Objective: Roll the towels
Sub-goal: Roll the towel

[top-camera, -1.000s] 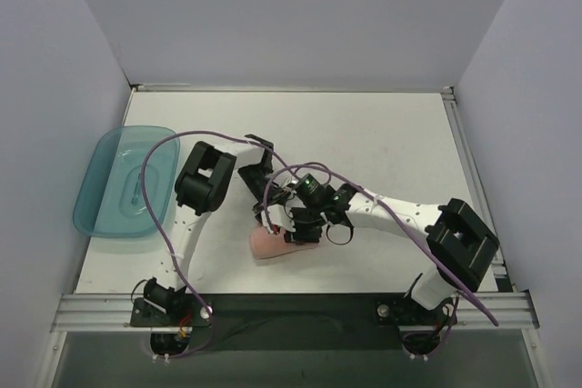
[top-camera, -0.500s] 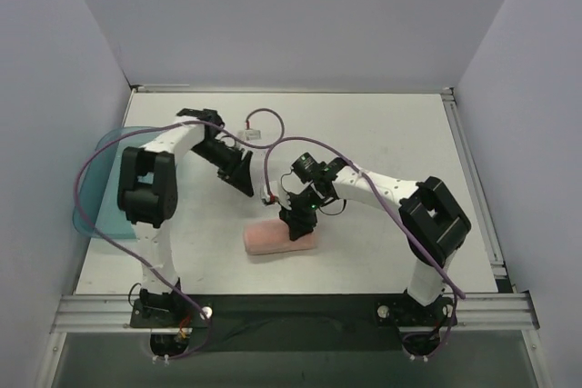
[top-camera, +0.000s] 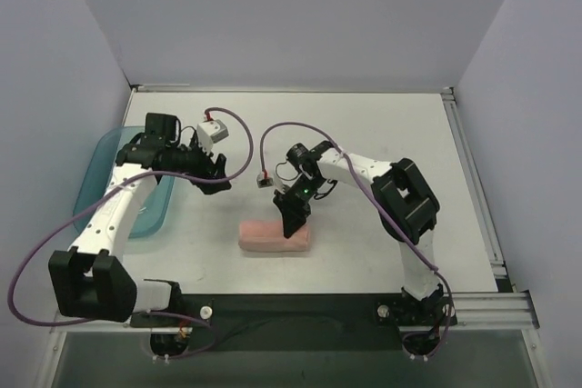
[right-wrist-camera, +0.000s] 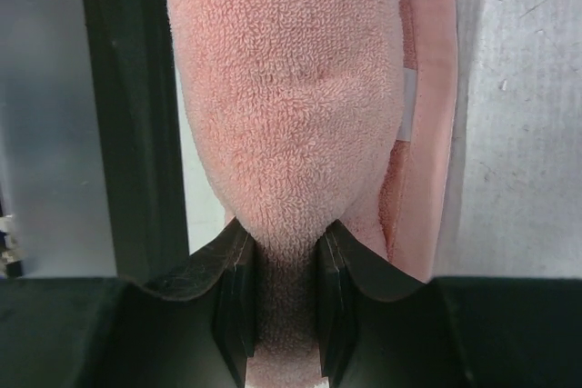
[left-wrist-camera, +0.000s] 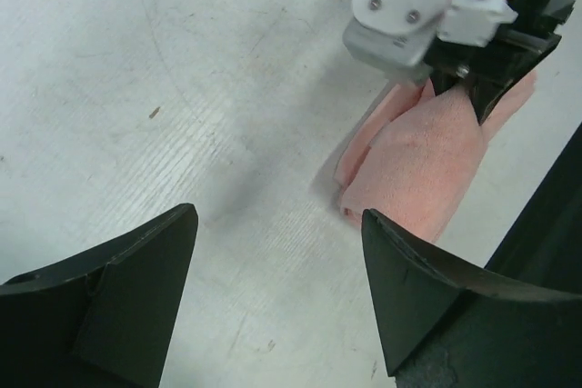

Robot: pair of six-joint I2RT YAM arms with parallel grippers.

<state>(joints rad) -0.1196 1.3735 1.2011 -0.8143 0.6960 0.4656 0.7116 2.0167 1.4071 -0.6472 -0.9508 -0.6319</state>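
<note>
Towel: rolled, lying near-centre, long axis left to right. Right gripper: pinching roll near its right end, from above. Left gripper: spread, empty, well apart to far left of roll.

Bright, even light from overhead — soft shadows, slight blur close up.

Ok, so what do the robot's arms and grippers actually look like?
The left arm and right arm have white links with black joint blocks, and a purple cable loops along each. The left gripper and right gripper have black wedge-shaped fingers. A green light glows on the right wrist.
</note>
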